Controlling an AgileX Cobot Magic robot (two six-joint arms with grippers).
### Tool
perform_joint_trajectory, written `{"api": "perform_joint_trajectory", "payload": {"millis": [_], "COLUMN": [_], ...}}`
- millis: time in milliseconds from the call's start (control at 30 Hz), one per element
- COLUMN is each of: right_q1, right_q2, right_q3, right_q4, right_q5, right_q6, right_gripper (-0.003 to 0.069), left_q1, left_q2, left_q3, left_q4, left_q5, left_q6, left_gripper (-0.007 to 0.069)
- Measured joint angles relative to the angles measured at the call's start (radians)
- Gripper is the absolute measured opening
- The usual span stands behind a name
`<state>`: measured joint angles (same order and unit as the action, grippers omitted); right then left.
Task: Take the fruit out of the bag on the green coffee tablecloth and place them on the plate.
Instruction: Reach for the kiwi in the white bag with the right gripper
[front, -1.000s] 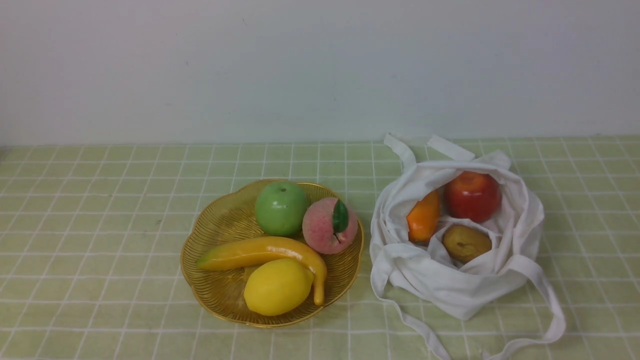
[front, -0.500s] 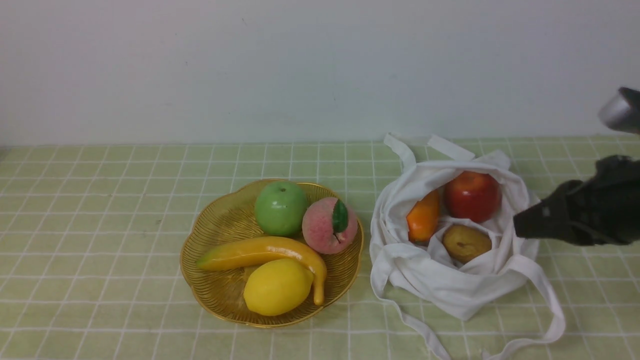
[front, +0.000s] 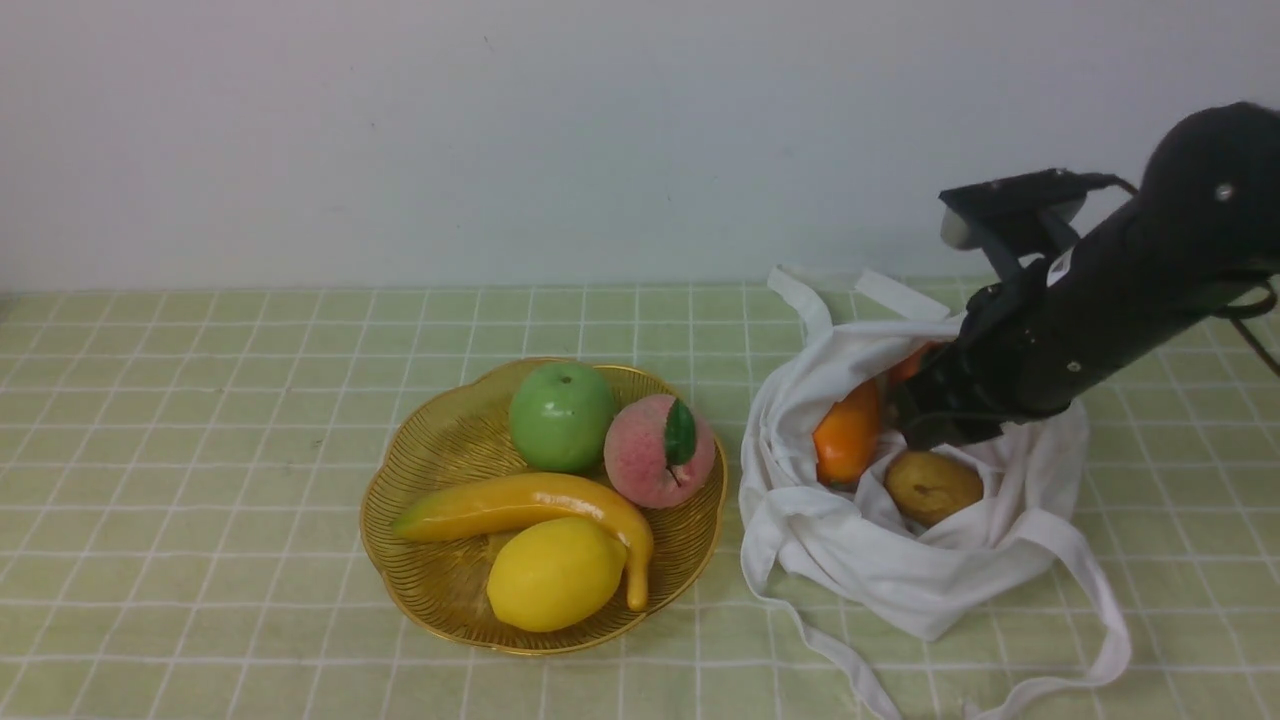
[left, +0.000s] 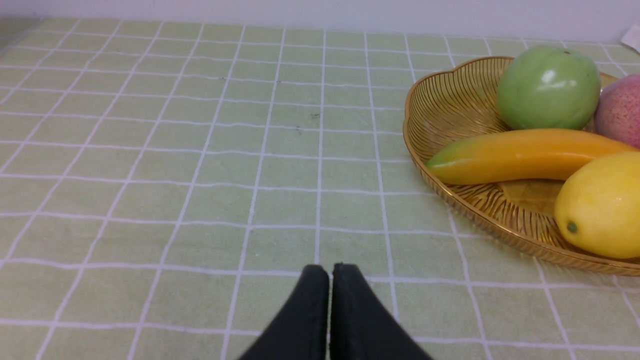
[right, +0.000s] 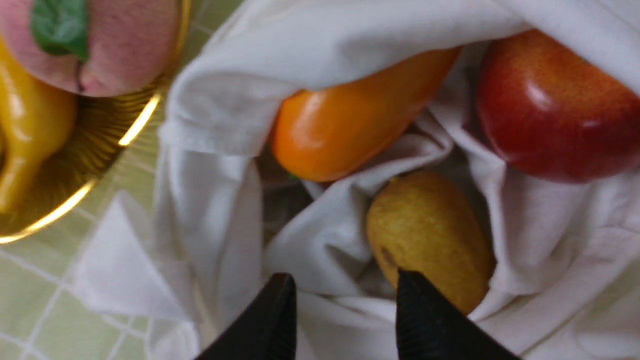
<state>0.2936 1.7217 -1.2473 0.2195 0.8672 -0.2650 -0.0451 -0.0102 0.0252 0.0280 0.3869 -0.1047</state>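
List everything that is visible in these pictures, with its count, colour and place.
tablecloth: one, pale green, white grid, under everything
wall: one, white, behind the tablecloth
plate: one, golden yellow, left of bag
green apple: one, green, on plate
peach: one, pink, on plate
banana: one, yellow, on plate
lemon: one, yellow, on plate
bag: one, white, right of plate
orange fruit: one, orange, in bag
kiwi: one, brown, in bag
red apple: one, red, in bag
left tool: one, black, shut, over bare tablecloth
right tool: one, black, open, over bag, near kiwi
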Motion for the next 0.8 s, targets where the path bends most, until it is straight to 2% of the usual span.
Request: {"api": "perform_joint_trajectory", "payload": {"millis": [133,267,433,800], "right_q1": [0.001,0.001,0.001,0.001], "right_q2": [0.052,0.109,0.158,0.242], "right_q3": [-0.025,-0.035,-0.038,-0.048], "right_q4": [-0.046,-0.060,-0.075,-0.092], "right_q5": [-0.004,-0.032,-0.047,-0.073], "right_q6": [0.012,0.016,0.017,0.019], "right_gripper": [0.0366,0.0492,0.0577,0.0594], "left_q1": [0.000,0.000,0.000,0.000], "left_q2": [0.000,0.000,0.000,0.000], "left_q3": [0.000,0.000,0.000,0.000], "left_q4": [0.000,0.000,0.000,0.000], "left_q5": [0.000,0.000,0.000,0.000], "left_q6": [0.000,0.000,0.000,0.000], "left_gripper": [-0.0008,-0.0008,-0.0008,-0.0008]}}
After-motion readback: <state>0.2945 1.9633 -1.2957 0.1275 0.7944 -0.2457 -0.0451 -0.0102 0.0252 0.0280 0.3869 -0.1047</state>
